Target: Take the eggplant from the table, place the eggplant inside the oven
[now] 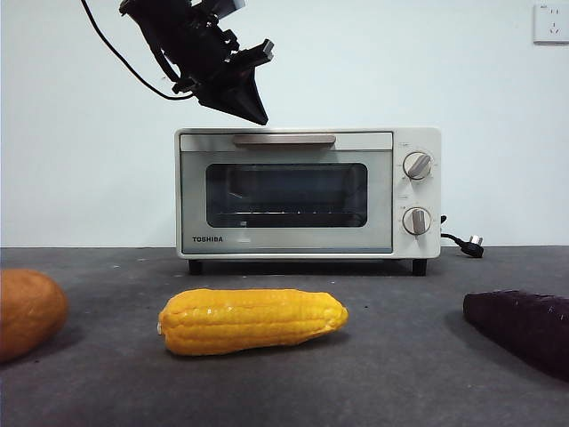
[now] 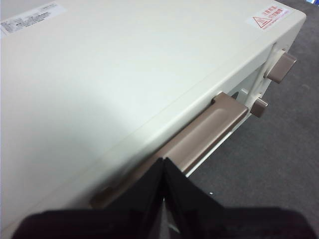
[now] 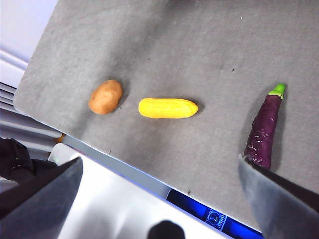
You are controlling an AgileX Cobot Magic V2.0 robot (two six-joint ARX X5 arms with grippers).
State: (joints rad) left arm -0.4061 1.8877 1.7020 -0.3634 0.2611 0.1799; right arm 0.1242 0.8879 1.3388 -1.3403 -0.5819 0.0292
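The eggplant (image 1: 524,329) lies on the dark grey desk (image 1: 400,374), in front of the oven (image 1: 307,191) and off toward its knob side, with its green stem end showing in the right wrist view. The yellow corn cob (image 1: 252,320) rests in the middle, and the orange-brown vegetable (image 1: 28,311) lies beyond it on the far side from the eggplant — all three well apart from one another.

The left gripper (image 1: 253,111) hangs just above the oven's top front edge, over the bar handle (image 1: 284,140), its jaws pressed together and clenched on nothing. It is well apart from the eggplant, which sits low on the desk. The oven door is closed.

The right gripper (image 3: 159,199) is high above the desk, jaws spread wide and released — the eggplant lies below, near one jaw's side of that view.
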